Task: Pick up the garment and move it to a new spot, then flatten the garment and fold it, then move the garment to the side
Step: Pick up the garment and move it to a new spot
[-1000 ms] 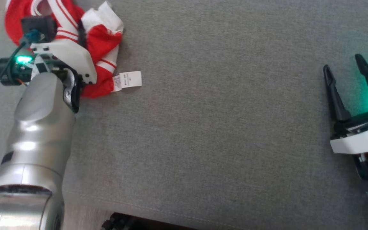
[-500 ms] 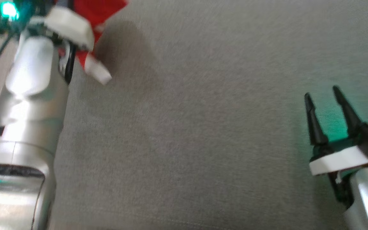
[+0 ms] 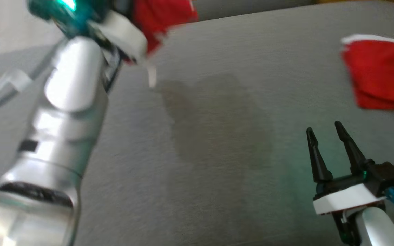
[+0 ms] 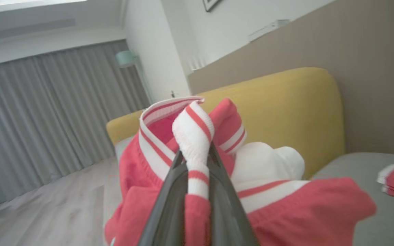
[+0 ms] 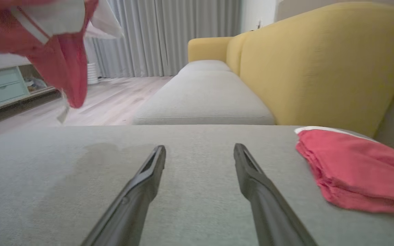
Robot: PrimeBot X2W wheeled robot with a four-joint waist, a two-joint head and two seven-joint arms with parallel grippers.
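The garment (image 4: 286,205) looks soft and light, drooping around the left pincer (image 4: 197,153) clamped on its sturdier ribbed trim (image 4: 193,135); the right pincer (image 5: 199,150) gapes empty.

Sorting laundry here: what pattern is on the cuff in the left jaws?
The cuff is white with red stripes; left wrist view.

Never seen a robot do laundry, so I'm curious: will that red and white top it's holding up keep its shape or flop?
Probably floppy: the top bunches in loose folds around the left gripper pinching its striped cuff. Likely light, since one pinch holds it clear of the cushion. It may swing; its hanging end looks blurred.
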